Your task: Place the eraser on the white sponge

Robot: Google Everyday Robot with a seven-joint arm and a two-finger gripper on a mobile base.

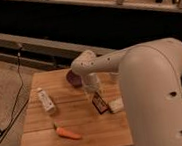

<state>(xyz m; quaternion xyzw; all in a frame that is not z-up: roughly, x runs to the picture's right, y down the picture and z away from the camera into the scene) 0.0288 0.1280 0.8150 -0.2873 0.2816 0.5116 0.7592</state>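
The eraser, a small dark block with orange-red markings, is at the right-middle of the wooden table. The white sponge lies just to its right, nearly touching it. My gripper hangs from the white arm directly above the eraser, its tip at the eraser's upper edge. I cannot tell whether it holds the eraser, which looks tilted.
A white bottle with a label lies at the table's left. An orange carrot lies near the front edge. A dark purple round object sits behind the gripper. The large white arm body covers the table's right side.
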